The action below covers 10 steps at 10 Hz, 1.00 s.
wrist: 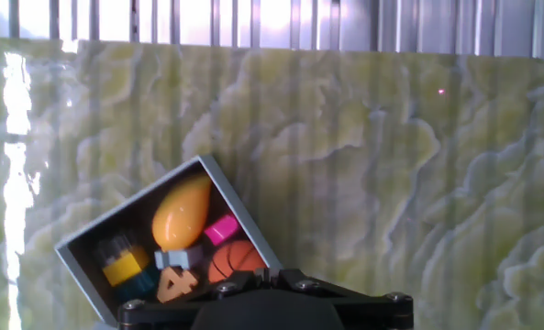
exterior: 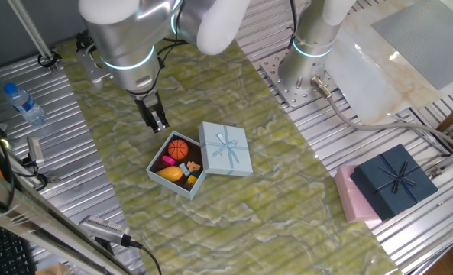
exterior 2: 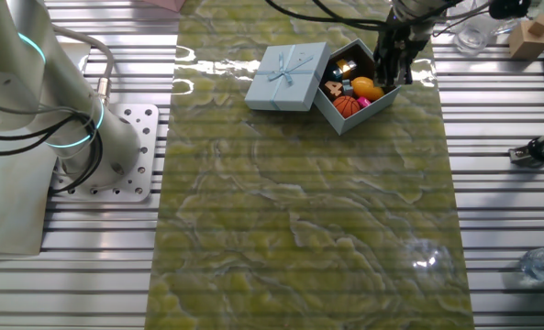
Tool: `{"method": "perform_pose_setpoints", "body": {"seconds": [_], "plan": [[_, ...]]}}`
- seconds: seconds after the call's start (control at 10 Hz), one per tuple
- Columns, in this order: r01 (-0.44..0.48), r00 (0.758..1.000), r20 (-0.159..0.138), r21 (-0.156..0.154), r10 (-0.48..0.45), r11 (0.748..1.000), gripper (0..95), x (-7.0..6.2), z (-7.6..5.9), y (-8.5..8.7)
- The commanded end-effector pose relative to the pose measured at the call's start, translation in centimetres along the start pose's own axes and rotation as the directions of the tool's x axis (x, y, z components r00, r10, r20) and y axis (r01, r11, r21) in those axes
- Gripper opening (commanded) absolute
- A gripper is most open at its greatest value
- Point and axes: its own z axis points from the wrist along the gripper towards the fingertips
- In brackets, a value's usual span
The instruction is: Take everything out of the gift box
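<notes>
The open pale-blue gift box (exterior: 159, 169) sits mid-table on the green marbled mat (exterior: 287, 198), still full: an orange basketball (exterior: 179, 148), a yellow-orange mango (exterior: 170, 174), a magenta piece (exterior: 166, 161) and small yellow and orange bits (exterior: 191, 168). Its bow-topped lid (exterior: 226, 149) lies touching the box's side. The gripper (exterior: 156, 120) hangs just beside the box, fingers close together and apparently holding nothing. A navy box (exterior: 393, 182) rests on a pink box (exterior: 350, 195) well apart; a water bottle (exterior: 24, 103) lies off the mat.

Hand (exterior: 158, 122) hovers beside gift box (exterior: 162, 156) — toys (exterior: 179, 162) inside.
</notes>
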Motion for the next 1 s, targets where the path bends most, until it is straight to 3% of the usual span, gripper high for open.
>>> {"method": "perform_pose_setpoints", "body": {"seconds": [0.1,0.6,1.0], "plan": [[-0.001,1.0,-0.003,-0.002,0.001,1.0,0.0,-0.3,0.2,0.3],[0.004,1.0,-0.001,-0.012,-0.004,1.0,0.0,-0.5,0.6,1.1],[0.0,1.0,0.0,-0.017,0.0,1.0,0.0,-0.4,1.0,2.8]]}}
